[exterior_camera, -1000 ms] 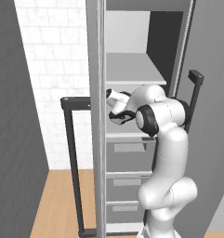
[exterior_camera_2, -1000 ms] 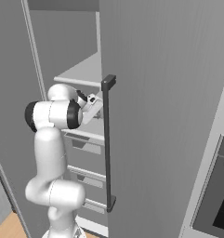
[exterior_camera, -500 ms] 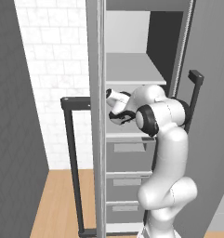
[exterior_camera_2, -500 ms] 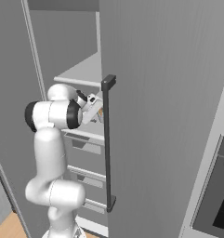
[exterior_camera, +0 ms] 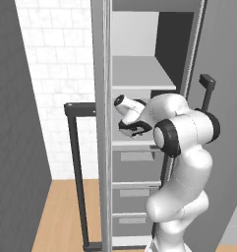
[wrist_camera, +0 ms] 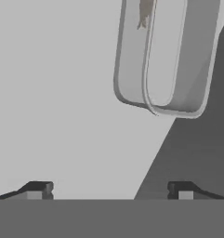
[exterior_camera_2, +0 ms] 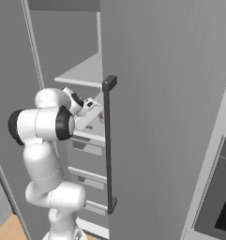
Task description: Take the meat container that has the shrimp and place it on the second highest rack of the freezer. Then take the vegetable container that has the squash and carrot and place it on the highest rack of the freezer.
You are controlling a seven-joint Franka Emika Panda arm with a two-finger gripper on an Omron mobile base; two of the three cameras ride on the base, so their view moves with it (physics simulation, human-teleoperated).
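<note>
The meat container, a pale grey tray with rounded corners, lies on a flat pale shelf inside the freezer. The thin orange-brown shrimp shows in it at the top edge of the hand view. My gripper is open, a short way back from the tray and not touching it, with one fingertip at each side and nothing between them. In the left base view the gripper reaches in under the upper shelf, just above the drawers. The right base view shows the gripper behind the door edge.
The freezer's left door stands open with a long dark bar handle. The right door and its handle are close beside the arm. Drawers sit below the shelf. A white tiled wall is at the left and an oven at the right.
The gripper's fingers have parted and let go of the meat container, which now rests on the shelf. The arm has drawn back.
</note>
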